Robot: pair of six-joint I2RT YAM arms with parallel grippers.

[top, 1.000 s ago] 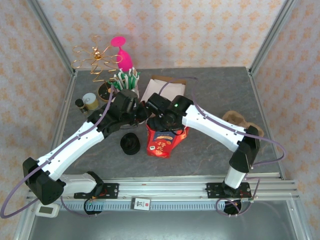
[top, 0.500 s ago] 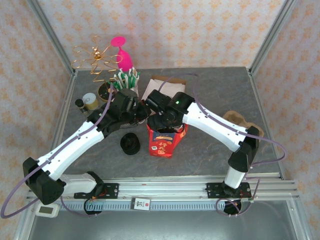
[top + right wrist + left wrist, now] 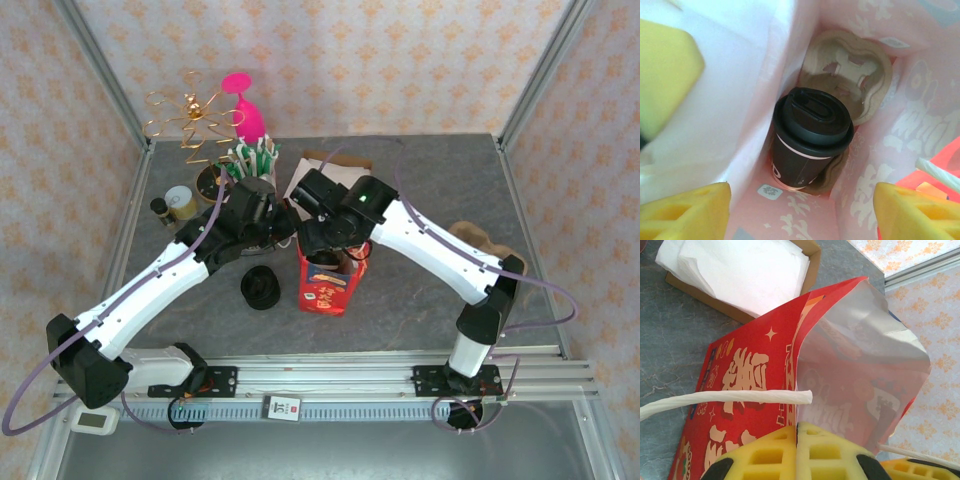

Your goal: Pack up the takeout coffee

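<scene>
A black-lidded coffee cup (image 3: 810, 135) stands in a brown pulp carrier (image 3: 850, 75) at the bottom of the red paper bag (image 3: 325, 285). My right gripper (image 3: 802, 215) hangs open over the bag's mouth, above the cup and touching nothing; from the top view it (image 3: 328, 252) is at the bag's opening. My left gripper (image 3: 796, 440) is shut on the bag's upper edge (image 3: 797, 365), just beneath the white cord handle (image 3: 730, 399). From above it (image 3: 288, 228) is at the bag's left side. A yellow pad (image 3: 665, 65) of the left gripper shows at the bag's rim.
A black cup (image 3: 261, 288) lies on the table left of the bag. Behind the bag are a cardboard box of napkins (image 3: 335, 172), a straw holder (image 3: 255, 160), a gold wire stand (image 3: 195, 125) and a small jar (image 3: 180, 202). A second pulp carrier (image 3: 478, 240) lies right.
The right gripper has risen over the bag's mouth and its jaws have narrowed somewhat. The bag has drawn in and stands more upright. The left gripper keeps its hold.
</scene>
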